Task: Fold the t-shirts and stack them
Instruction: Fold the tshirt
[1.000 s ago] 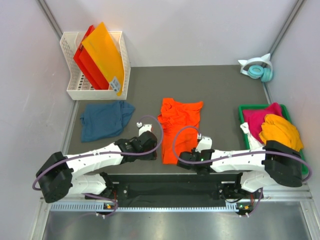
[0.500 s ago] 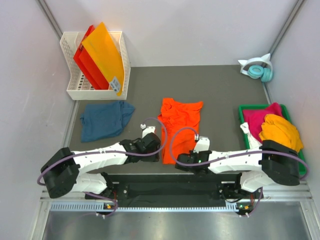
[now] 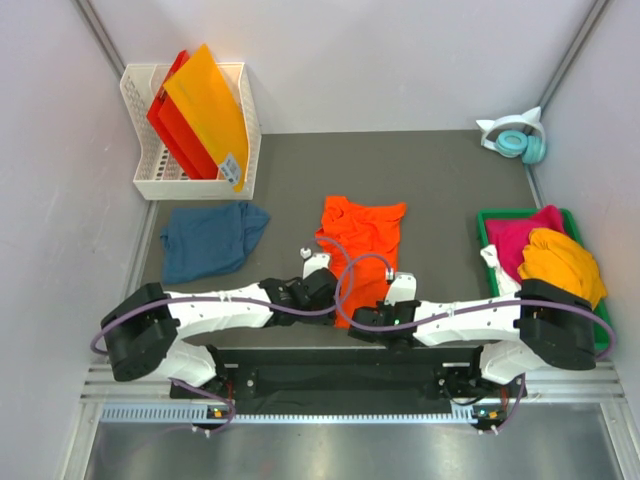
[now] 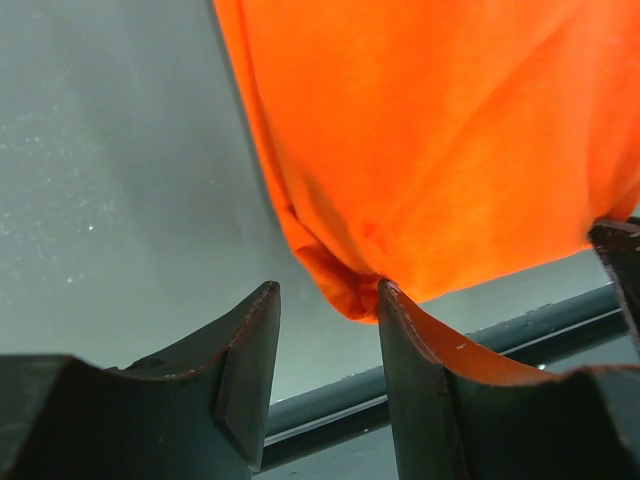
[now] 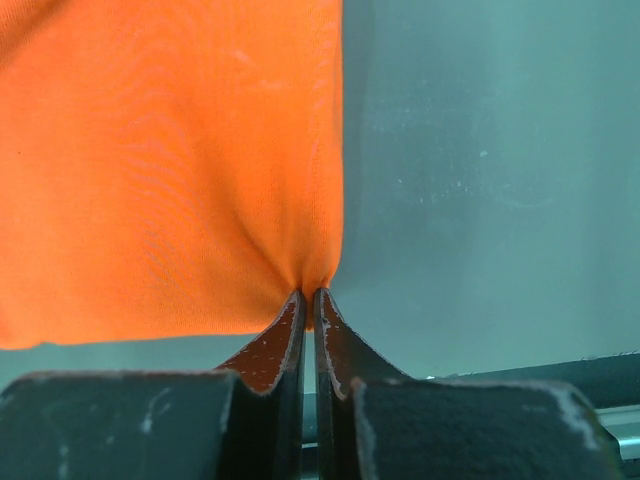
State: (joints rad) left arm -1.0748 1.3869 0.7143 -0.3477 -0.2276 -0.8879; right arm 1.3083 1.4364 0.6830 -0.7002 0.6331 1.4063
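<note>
The bright orange t-shirt lies in the middle of the table, loosely rumpled. My right gripper is shut on its near right corner; in the right wrist view the jaws pinch the cloth. My left gripper is open at the shirt's near left corner. In the left wrist view that corner sits at the mouth of the jaws, touching the right fingertip. The dark teal-blue t-shirt lies at the left. Magenta, yellow-orange and white shirts fill the green tray.
A white basket at the back left holds stiff orange and red plastic sheets. Teal cat-ear headphones lie at the back right. The table's near edge with a dark rail runs just on the near side of both grippers.
My left arm has swung right, bringing its open gripper up to the orange shirt's near left corner. My right gripper has barely moved, but has closed on its corner.
</note>
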